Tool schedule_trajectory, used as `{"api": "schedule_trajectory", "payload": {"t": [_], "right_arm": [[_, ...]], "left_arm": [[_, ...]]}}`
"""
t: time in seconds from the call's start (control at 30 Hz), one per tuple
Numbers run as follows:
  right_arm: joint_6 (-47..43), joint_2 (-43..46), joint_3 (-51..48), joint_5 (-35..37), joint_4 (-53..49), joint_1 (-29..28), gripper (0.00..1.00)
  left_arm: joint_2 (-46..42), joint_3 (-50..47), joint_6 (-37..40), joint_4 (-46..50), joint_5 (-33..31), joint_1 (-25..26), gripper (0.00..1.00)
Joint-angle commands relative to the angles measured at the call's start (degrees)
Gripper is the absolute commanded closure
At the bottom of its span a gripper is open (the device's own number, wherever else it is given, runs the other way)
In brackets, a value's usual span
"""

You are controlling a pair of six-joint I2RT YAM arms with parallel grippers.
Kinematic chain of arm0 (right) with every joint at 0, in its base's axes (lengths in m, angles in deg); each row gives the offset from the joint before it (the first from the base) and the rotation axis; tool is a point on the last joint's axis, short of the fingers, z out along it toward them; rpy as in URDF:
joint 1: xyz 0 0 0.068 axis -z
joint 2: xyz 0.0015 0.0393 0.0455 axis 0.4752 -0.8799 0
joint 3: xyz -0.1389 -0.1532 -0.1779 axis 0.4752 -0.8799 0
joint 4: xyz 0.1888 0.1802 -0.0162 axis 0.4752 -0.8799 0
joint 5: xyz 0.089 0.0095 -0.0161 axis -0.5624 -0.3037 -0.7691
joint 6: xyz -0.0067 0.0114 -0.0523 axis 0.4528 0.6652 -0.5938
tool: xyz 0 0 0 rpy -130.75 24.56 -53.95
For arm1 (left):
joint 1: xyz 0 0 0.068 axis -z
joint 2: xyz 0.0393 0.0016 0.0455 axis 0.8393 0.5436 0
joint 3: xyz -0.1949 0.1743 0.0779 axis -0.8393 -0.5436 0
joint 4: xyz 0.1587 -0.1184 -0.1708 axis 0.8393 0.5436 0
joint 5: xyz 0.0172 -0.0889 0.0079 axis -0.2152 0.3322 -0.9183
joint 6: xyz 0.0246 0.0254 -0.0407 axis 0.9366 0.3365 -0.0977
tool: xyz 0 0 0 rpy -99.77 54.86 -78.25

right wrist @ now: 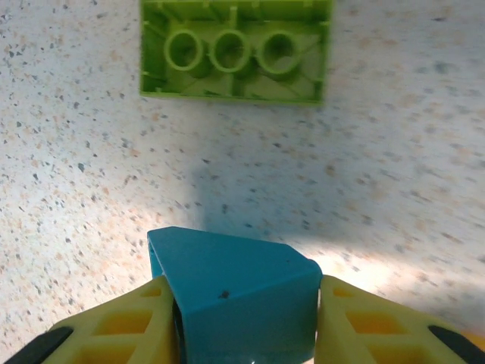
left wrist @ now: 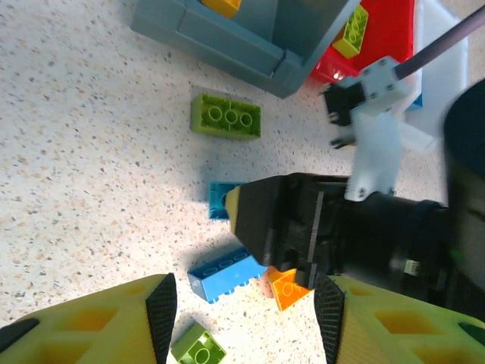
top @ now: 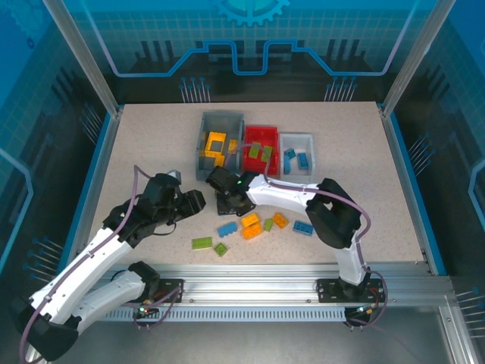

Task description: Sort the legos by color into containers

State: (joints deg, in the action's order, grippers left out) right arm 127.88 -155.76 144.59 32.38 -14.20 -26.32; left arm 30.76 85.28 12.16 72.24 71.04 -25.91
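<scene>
The sorting is looking roughly half done. Orange legos are lying in the gray bin, green ones in the red bin and blue ones in the white bin. Several more are waiting on the bench in front of the arms, among them a loose blue brick, an orange brick and a flat green piece.

The right pincer is clamping a teal-blue brick between its two yellow fingers, with the brick filling the gap. In the top view this pincer is sitting just in front of the gray bin, so the brick is some way left of the white bin, where it seems to belong. I cannot tell whether it is clear of the bench. An upturned green brick is lying apart from the pincer, just ahead of it, with bare bench between.

The left pincer is standing wide and holding nothing. It is hanging beside the right one and looking down on the loose blue brick well below its fingertips
</scene>
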Motion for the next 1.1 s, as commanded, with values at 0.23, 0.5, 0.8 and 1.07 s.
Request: {"api": "schedule_trajectory", "payload": {"t": [0.23,0.5,0.8,1.07], "right_arm": [[-5.3,24.9,-13.9,11.9,-4.8,11.3,0.74],[-18.0,22.5,-11.4,13.8,-4.7,29.4,0.73],[-23.3,6.0,3.1,20.5,-9.3,31.7,0.72],[-26.9,-0.3,6.6,21.9,-10.1,31.5,0.66]], "left_arm": [[9.1,6.1,-1.5,-12.5,-1.8,15.1,0.45],[22.8,15.0,1.5,-20.0,-3.0,21.2,0.45],[26.0,18.0,2.6,-20.7,-3.2,21.9,0.45],[24.4,17.2,2.8,-19.8,-3.8,21.9,0.45]]}}
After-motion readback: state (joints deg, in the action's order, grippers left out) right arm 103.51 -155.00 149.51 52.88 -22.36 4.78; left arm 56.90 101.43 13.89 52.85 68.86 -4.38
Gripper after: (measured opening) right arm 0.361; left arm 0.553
